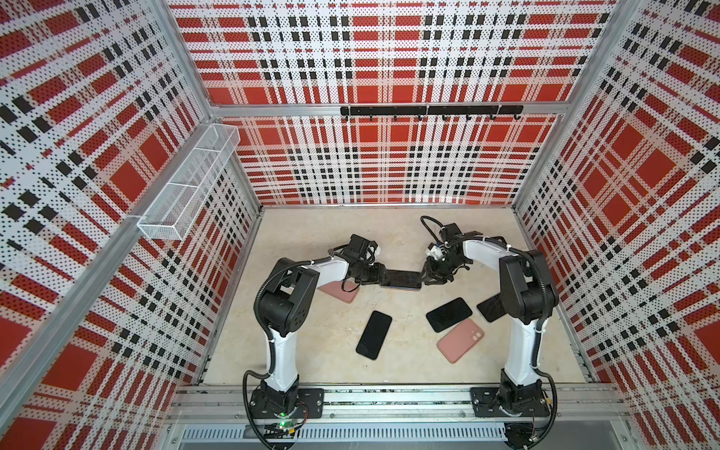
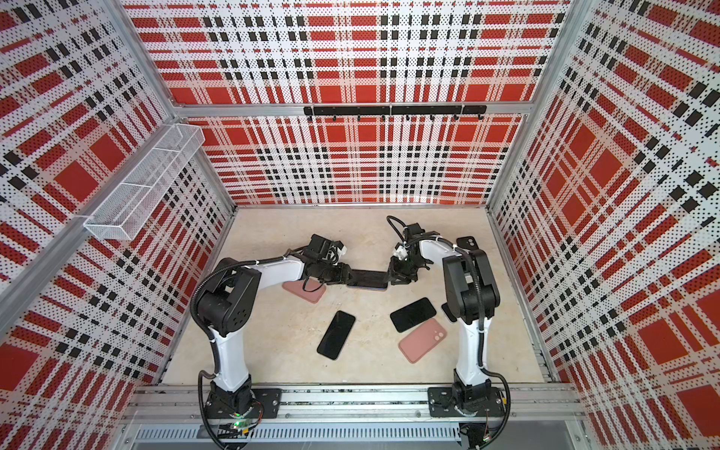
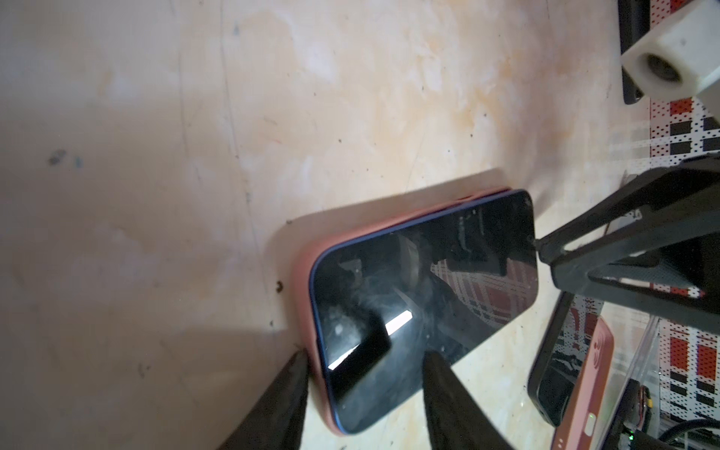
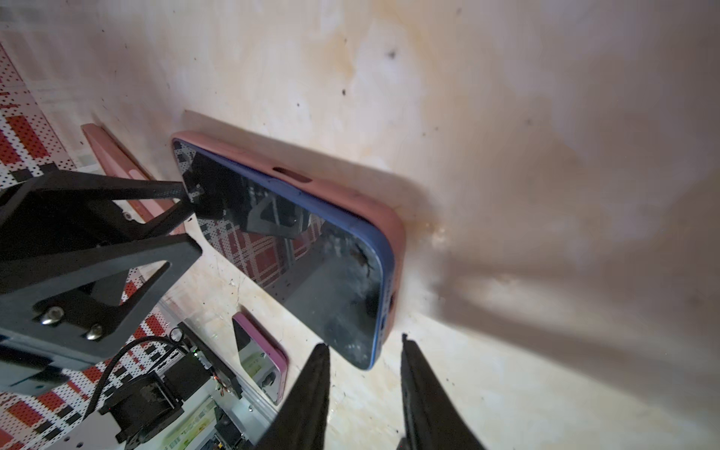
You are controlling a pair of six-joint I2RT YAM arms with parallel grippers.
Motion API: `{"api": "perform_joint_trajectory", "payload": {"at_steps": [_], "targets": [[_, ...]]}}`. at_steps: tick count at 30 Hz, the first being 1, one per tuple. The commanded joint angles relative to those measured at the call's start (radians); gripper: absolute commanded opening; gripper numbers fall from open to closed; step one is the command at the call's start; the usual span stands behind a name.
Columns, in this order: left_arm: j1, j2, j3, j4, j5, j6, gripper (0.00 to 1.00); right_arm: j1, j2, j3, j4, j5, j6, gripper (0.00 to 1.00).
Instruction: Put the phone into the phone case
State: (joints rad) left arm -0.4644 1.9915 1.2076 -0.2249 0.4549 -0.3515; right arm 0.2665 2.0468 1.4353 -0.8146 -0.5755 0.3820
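Note:
A dark-screened phone (image 1: 401,278) with a blue rim lies face up on a pink phone case (image 3: 307,269) at the table's middle, seen in both top views. Its blue edge (image 4: 350,222) stands above the case's wall, and no case rim shows along the other long side. My left gripper (image 3: 364,362) is open at one end, one finger against the case's side and the other over the screen. My right gripper (image 4: 364,346) is open at the opposite end, with the phone's corner between its fingertips.
Nearer the arm bases lie a black phone (image 1: 374,335), another black phone (image 1: 449,315) and a pink case (image 1: 460,340). A further pink case (image 1: 339,291) lies under the left arm. A black case (image 2: 467,242) sits behind the right arm. A wire basket (image 1: 191,183) hangs on the left wall.

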Motion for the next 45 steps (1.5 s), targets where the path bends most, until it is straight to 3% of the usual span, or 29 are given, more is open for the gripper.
{"api": "perform_joint_trajectory", "payload": {"at_steps": [1,27,45], "targets": [[-0.008,0.056,0.002,-0.075,-0.045,0.019,0.49,0.004,0.001,0.014,-0.033,0.042,-0.014,0.31],[-0.038,0.108,0.018,-0.112,-0.048,0.023,0.19,0.056,0.008,-0.013,0.026,0.007,0.015,0.19],[-0.059,0.108,0.022,-0.120,-0.051,0.023,0.20,0.098,-0.014,-0.085,-0.004,0.107,0.046,0.14]]}}
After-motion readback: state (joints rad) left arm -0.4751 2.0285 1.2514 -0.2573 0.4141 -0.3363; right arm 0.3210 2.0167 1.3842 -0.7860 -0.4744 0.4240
